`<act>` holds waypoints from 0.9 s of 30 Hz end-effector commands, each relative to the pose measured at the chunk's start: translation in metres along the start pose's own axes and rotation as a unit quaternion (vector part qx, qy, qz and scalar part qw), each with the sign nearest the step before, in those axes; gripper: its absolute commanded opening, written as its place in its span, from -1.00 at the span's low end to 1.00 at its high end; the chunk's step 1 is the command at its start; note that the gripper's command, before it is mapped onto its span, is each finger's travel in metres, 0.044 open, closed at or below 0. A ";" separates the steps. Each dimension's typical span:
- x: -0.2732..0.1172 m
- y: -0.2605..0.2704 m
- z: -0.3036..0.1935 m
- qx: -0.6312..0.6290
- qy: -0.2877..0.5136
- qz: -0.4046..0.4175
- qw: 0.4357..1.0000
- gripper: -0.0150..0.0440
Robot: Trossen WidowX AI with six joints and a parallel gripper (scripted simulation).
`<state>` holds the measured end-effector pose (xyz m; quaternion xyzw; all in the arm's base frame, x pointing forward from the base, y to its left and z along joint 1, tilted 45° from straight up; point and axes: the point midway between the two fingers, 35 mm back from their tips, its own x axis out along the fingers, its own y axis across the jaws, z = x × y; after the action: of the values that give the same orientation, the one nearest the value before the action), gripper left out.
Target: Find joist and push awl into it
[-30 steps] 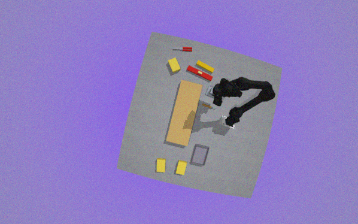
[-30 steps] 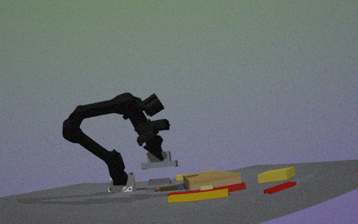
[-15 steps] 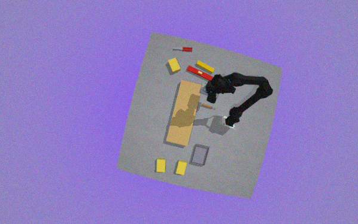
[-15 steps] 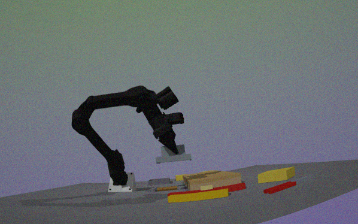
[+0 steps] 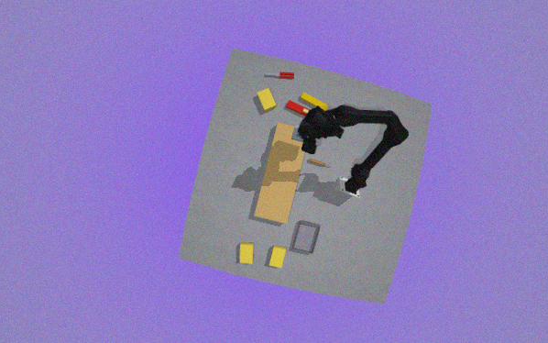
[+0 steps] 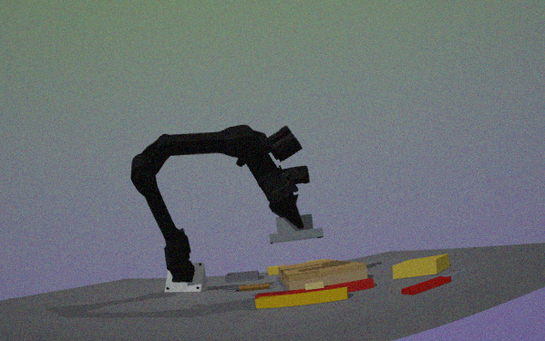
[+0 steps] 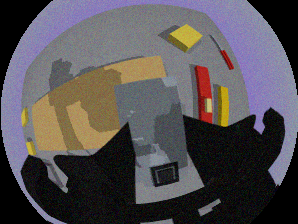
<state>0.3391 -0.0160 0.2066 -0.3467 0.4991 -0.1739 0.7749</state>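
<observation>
My gripper is shut on the grey stud finder. It holds it in the air above the end of the wooden floor panel that is nearer the red and yellow bars. The exterior view shows a gap between the stud finder's flat base and the panel. The awl, with an orange handle, lies beside the panel on the arm's side. The grey tray stands near the panel's other end. The joist is hidden.
A red bar and a yellow bar lie near the panel's end. A red-handled tool and a yellow block lie farther out. Two yellow blocks lie near the tray.
</observation>
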 end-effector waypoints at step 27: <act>0.042 0.003 0.035 -0.010 -0.009 0.007 1.000 -0.49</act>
<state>0.3879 -0.0259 0.1892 -0.3519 0.4980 -0.1636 0.7755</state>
